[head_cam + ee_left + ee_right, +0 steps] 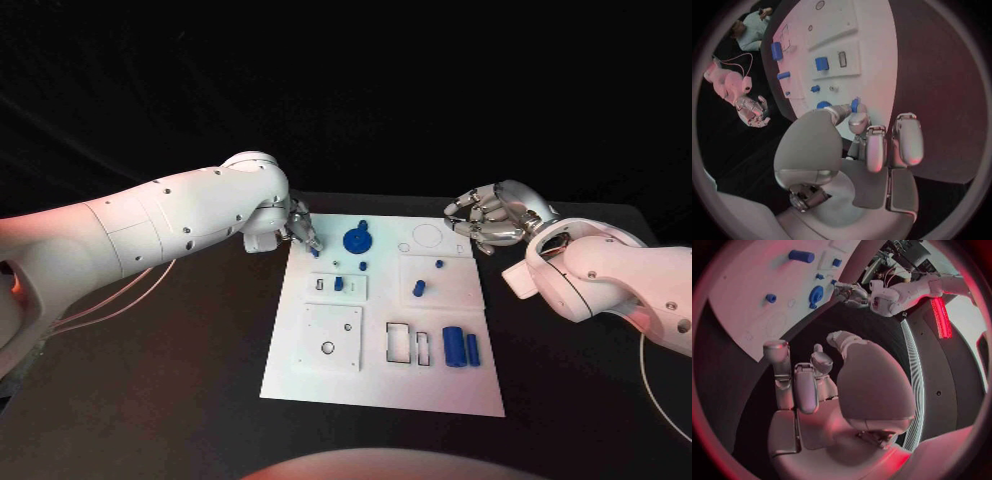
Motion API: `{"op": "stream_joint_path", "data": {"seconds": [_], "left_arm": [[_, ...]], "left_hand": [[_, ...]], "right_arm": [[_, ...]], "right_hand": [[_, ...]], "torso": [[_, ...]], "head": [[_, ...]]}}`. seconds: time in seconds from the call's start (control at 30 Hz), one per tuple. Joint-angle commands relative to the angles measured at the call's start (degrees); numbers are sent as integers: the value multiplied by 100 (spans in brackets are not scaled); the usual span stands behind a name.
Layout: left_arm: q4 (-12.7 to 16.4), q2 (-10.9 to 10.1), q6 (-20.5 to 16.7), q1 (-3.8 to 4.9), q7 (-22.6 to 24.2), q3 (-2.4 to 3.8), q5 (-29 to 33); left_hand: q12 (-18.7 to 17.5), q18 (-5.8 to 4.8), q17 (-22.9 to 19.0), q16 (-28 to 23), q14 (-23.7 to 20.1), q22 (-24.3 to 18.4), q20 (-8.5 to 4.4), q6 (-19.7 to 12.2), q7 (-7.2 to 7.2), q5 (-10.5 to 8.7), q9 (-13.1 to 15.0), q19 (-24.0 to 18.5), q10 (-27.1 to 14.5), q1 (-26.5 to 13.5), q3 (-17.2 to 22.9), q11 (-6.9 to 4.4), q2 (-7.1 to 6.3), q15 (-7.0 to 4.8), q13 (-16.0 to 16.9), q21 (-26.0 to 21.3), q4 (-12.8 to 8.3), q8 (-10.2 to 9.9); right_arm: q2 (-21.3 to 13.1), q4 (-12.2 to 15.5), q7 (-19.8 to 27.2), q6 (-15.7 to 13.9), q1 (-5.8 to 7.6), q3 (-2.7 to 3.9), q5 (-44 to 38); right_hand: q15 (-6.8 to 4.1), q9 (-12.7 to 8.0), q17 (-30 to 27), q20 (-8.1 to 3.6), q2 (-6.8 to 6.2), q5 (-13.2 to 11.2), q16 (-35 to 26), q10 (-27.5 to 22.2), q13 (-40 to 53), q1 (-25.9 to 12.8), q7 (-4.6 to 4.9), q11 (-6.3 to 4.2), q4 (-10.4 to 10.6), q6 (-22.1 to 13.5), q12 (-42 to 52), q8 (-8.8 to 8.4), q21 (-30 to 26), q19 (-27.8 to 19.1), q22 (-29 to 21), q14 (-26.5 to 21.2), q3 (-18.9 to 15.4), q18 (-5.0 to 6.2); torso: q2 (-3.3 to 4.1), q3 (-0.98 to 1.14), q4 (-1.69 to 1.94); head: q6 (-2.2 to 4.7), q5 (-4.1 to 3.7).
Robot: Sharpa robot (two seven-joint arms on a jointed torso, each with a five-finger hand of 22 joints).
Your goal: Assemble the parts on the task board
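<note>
Fingers [856, 112] of the left hand [293, 226] pinch a small blue part [854, 104]; right hand [490, 215] curled, holding nothing.

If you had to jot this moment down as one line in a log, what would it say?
left hand: pinches small blue part at task board far corner | right hand: holds nothing, off board's far right | stage: assembly under way

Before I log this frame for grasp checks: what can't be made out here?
- Whether the left robot hand pinches the small blue part or only touches it: its fingers cover the part in the left wrist view and crowd it in the head view.
- The task board's near end: cut off by the circle's rim in the right wrist view.
- The tiny blue parts by the blue disc: too small to tell their shape in the head view.
</note>
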Motion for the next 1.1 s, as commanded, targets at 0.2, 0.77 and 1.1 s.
{"op": "stream_joint_path", "data": {"seconds": [0.2,0.77,1.1], "left_arm": [[238,-173,-283,-8,177,6,229],[1660,-1067,-1144,-140,620,14,191],[2053,-1281,-1174,-316,648,8,-81]], "left_hand": [[27,-23,1509,21,606,527,1,-24,9,311,442,40,96,-185,980,5,-102,-3,36,-26,-741,257],[114,-30,1509,21,606,591,-32,137,-29,1097,495,75,260,-434,1199,-34,-259,-40,153,5,-1061,395],[123,-32,1509,21,606,601,-37,160,-34,1138,493,82,277,-445,1216,-38,-272,-46,166,12,-1087,400]], "right_arm": [[8,-6,16,95,-4,0,-30],[-22,-13,12,89,-7,-1,-31],[-25,-19,8,98,-18,-2,-32]], "right_hand": [[-38,5,-4,-6,3,24,-30,11,-9,-55,5,-5,-4,-53,16,40,-30,-6,-5,115,43,104],[-39,12,-5,-7,-5,26,-32,13,-8,-68,5,-6,-11,-59,21,50,-38,-6,-8,115,53,105],[-39,12,-5,-7,-5,26,-32,13,-8,-68,5,-6,-11,-59,21,50,-38,-6,-8,115,53,105]], "torso": [[-11,1,3],[-13,-8,15],[-5,-7,11]], "head": [[-12,17],[-2,35],[-30,65]]}}
